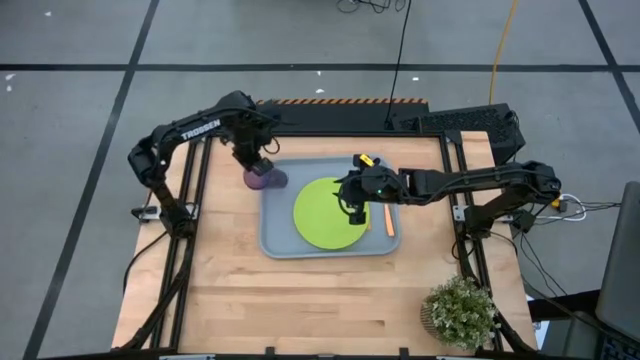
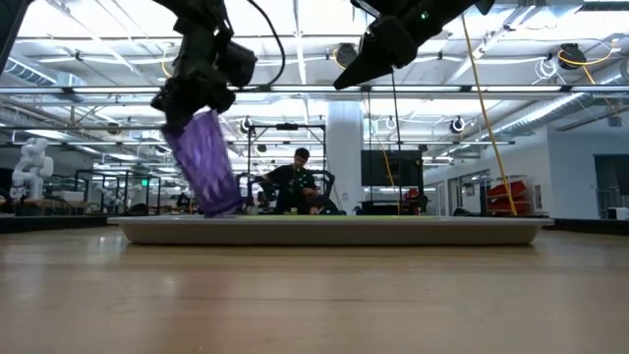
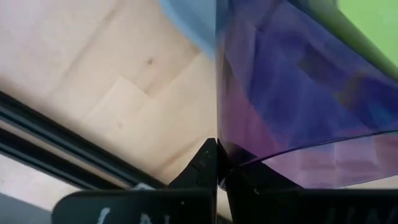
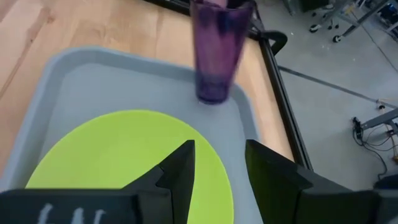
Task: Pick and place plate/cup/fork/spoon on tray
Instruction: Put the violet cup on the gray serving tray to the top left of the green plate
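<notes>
Two arms over the wooden table (image 1: 300,300). Tray (image 1: 280,238) sits mid-table w/ lime-green plate (image 1: 325,213) lying flat in it. Purple cup (image 1: 265,178) tilted at tray's far-left corner, base at the rim, pinched by left end effector (image 1: 262,165), fingers shut on its wall. Right end effector (image 1: 356,212) hovers above plate's right side, fingers apart, nothing held. Orange-handled utensil (image 1: 388,221) lies in tray just right of plate; fork or spoon, can't tell.

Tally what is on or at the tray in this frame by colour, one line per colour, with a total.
Lime green: 1, the plate
Purple: 1, the cup, tilted at the tray's corner in the left gripper
Orange: 2, a partly hidden piece at the plate's right edge and a utensil handle beside the plate; fork or spoon, cannot tell
Grey-blue: 1, the tray itself
Total: 5
</notes>
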